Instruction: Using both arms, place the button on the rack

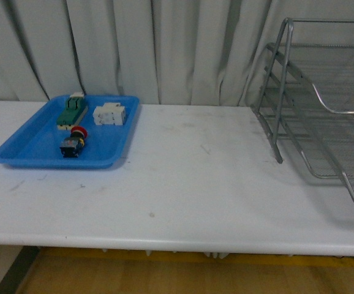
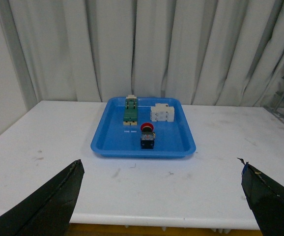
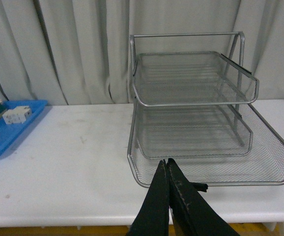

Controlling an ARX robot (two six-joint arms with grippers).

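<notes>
- Front view: the button (image 1: 73, 142) is lying on its side in the blue tray (image 1: 30, 147), toward the tray's front rim, its red cap pointing at the back edge of the bench (image 1: 195, 184).
- The green block (image 1: 71, 111) and the white block (image 1: 109, 114) are sitting side by side along the tray's back rim, both apart from the button.
- The tray is resting on the left part of the bench, near the back edge. The rack (image 1: 324, 104) is standing at the right end, well apart from the tray and running out of the picture.
- Left wrist view: the left gripper (image 2: 160, 164) is facing the tray from the bench's front side, its jaws spread wide and holding nothing, with the button straight ahead between them.
- Right wrist view: the right gripper (image 3: 166, 162) is hovering just before the front rim of the rack's lowest tier, its jaws pressed together on nothing.
</notes>
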